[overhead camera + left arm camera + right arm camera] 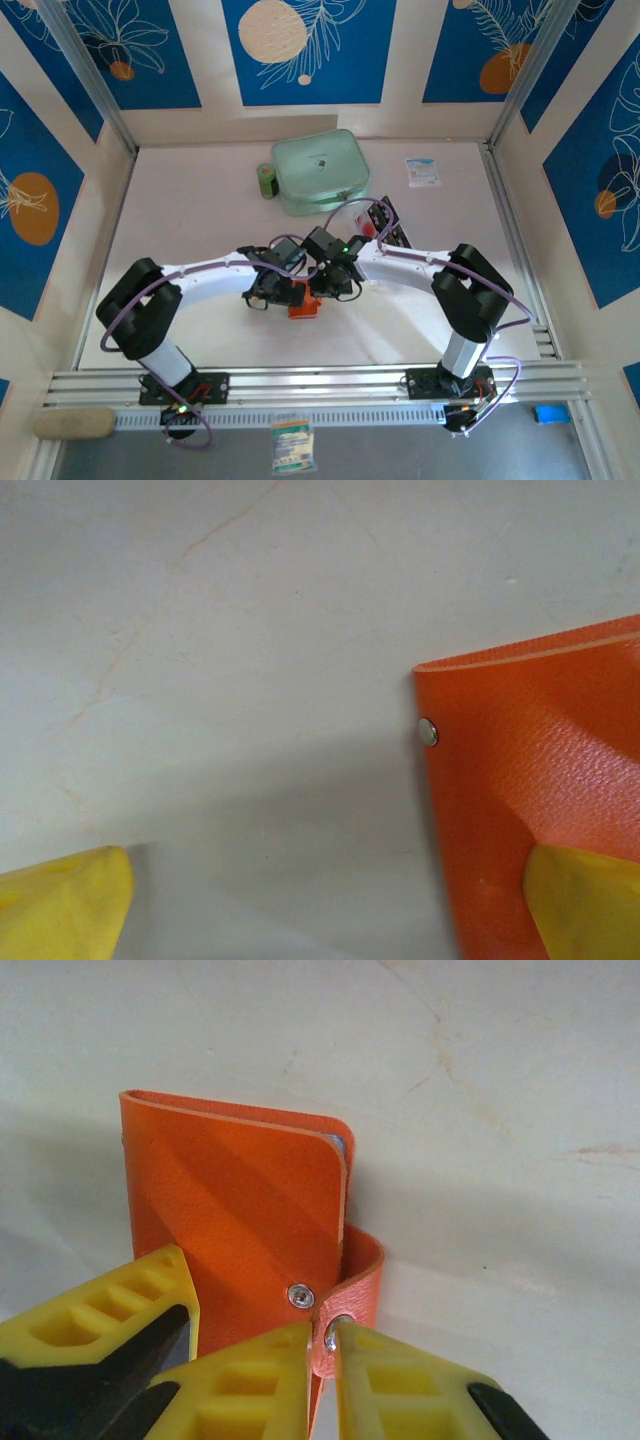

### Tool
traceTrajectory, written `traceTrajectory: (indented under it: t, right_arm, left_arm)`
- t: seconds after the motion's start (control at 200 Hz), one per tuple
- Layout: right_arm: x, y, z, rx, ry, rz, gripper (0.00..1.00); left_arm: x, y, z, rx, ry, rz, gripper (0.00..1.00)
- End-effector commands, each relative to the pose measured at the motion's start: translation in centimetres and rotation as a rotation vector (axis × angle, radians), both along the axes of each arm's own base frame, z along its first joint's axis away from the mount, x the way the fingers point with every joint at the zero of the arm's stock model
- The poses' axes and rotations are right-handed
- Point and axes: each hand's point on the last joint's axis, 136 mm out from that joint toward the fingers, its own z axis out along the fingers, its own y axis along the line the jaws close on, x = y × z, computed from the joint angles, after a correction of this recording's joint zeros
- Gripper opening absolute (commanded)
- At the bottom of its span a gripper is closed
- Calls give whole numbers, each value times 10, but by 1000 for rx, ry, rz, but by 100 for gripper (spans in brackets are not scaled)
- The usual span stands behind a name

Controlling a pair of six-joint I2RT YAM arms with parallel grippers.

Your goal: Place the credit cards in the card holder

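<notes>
The card holder (304, 306), a small orange-red wallet (235, 1210), lies on the table between the two arms. Its snap strap (362, 1275) curls up from the right edge, and my right gripper (324, 1360) is slightly open at the strap's end at the metal snap. My left gripper (320, 910) stands open low over the table, with its right fingertip (585, 900) over the wallet's (530, 760) left part and the other over bare table. In the top view both grippers (278, 292) (326, 288) meet over the wallet. A patterned pack (392, 224), black with red, lies behind the right arm, partly covered by its cable.
A large mint-green zip case (320, 172) sits at the back centre with a small green roll (266, 180) to its left. A white-and-blue packet (423, 172) lies at the back right. The white table (180, 220) has walls on three sides.
</notes>
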Motion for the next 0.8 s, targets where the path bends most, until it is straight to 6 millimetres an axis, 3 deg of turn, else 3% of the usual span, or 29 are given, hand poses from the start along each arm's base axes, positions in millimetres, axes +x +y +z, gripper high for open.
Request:
traceTrajectory:
  t: [0.0, 0.37, 0.635, 0.795]
  right_arm:
    - [-17, -4, -9, -43, 38, 35, 19]
    - [-16, 3, 1, -12, 16, 50, 32]
    - [-18, 2, -15, -44, 47, 54, 30]
    - [-18, -2, -18, -52, 48, 44, 21]
  left_arm:
    - [1, 9, -13, 73, -6, -15, 100]
    - [-2, 10, -18, 71, 5, -5, 100]
    - [-3, 9, -18, 66, 5, -5, 100]
    - [-4, 10, -19, 64, 6, -1, 100]
